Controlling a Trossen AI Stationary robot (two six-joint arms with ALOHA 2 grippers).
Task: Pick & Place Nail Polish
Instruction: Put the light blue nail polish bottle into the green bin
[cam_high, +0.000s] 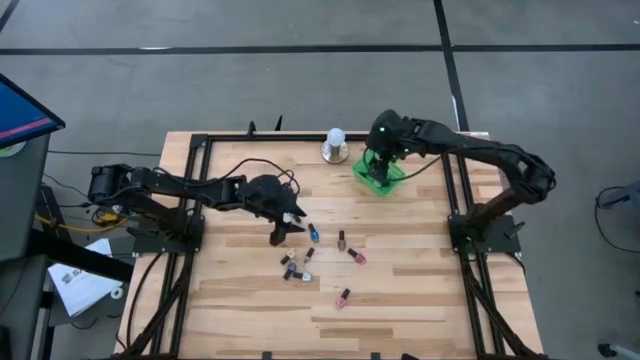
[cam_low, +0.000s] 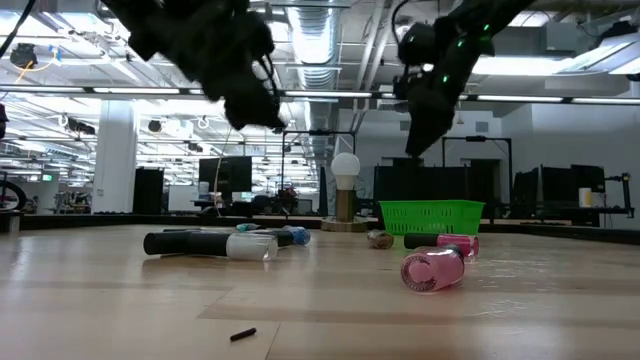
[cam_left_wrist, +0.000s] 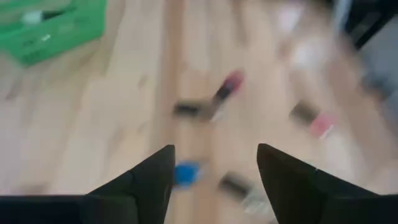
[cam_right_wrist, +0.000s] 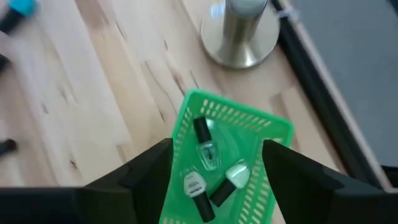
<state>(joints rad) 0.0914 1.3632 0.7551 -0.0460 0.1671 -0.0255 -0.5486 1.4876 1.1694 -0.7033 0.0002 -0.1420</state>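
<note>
Several nail polish bottles (cam_high: 341, 240) lie scattered on their sides on the wooden table (cam_high: 400, 290), among them a blue one (cam_high: 313, 233) and a pink one (cam_high: 343, 297). My left gripper (cam_high: 288, 228) hovers open above the table over the left of this scatter; in the left wrist view a blue bottle (cam_left_wrist: 186, 173) shows between its fingers, farther off. My right gripper (cam_right_wrist: 216, 149) hangs open above the green basket (cam_high: 380, 175) at the far side. Three bottles (cam_right_wrist: 207, 144) lie in the basket.
A white-domed object on a metal base (cam_high: 335, 146) stands just left of the basket, near the table's far edge. Black frame rails (cam_high: 458, 190) run along the table's sides. Bare wood lies toward the near edge and the right.
</note>
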